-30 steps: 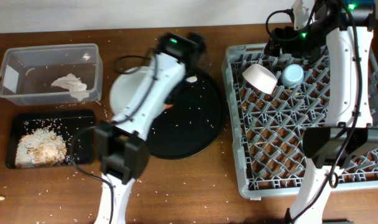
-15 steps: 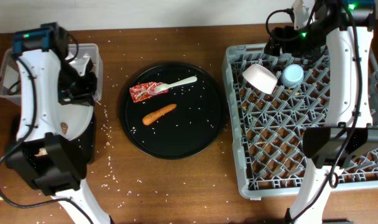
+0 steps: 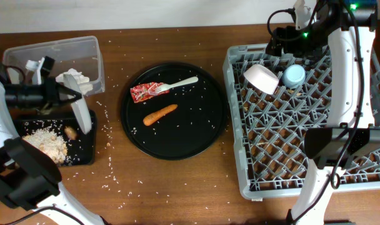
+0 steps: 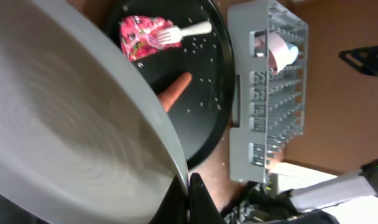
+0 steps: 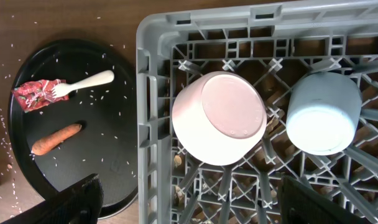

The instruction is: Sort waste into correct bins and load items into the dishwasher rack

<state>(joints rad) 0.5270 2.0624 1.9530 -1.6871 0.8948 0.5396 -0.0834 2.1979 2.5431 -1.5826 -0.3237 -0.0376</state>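
Note:
My left gripper [image 3: 66, 95] is shut on the rim of the pale grey plate [image 3: 84, 116], holding it tipped on edge over the flat black tray [image 3: 84, 153], which holds rice and brown scraps [image 3: 46, 145]. The left wrist view shows the plate [image 4: 64, 124] pinched between the fingers [image 4: 190, 190]. The red wrapper [image 3: 145, 92], white fork [image 3: 179, 84] and orange carrot lie on the round black tray [image 3: 196, 134]. The napkin [image 3: 74, 80] lies in the clear tub [image 3: 27, 53]. The cream bowl [image 5: 219, 118] and blue cup [image 5: 322, 112] sit in the grey rack [image 3: 237, 156]. My right gripper [image 5: 189, 199] is open above them.
Rice grains are scattered over the wooden table around the trays [image 3: 115, 178]. The right arm's base [image 3: 337, 150] stands in front of the rack. The left arm reaches in from the left edge across the tub and tray.
My left gripper carried the plate from the round tray leftward over the flat black tray and tipped it on edge. A brown scrap now lies on the tray. The right arm has not moved.

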